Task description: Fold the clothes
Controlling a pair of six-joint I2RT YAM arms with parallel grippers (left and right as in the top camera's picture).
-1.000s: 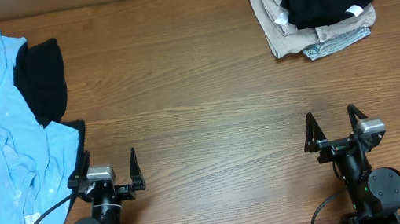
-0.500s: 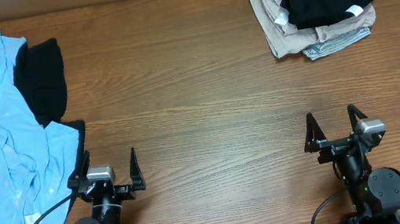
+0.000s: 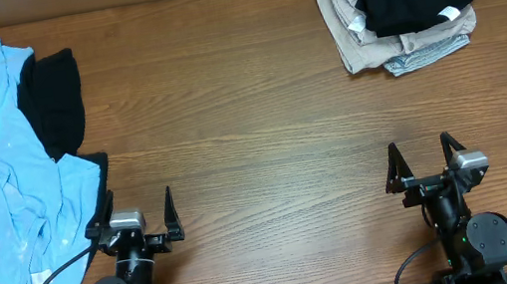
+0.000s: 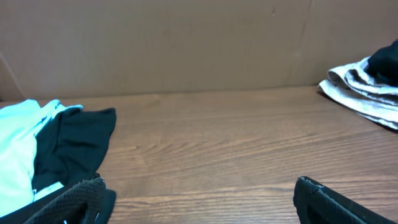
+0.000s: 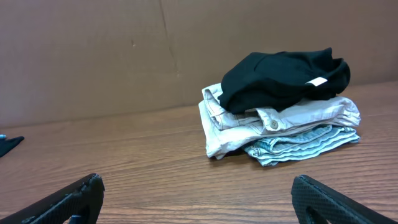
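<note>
Left gripper (image 3: 135, 223) — fingers wide apart, empty; right gripper (image 3: 425, 164) same; light blue T-shirt (image 3: 1, 190) unfolded, untouched.

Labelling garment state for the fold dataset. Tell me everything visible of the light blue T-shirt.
The light blue T-shirt looks like soft fabric. It is unfolded and crumpled in a long heap along the left edge of the table. Printed lettering reading RUN shows near its left side. It lies over a black garment, which shows at its upper right and under its lower end. A black cable crosses its lower corner. The left gripper, open, stands beside it, not holding it.
</note>
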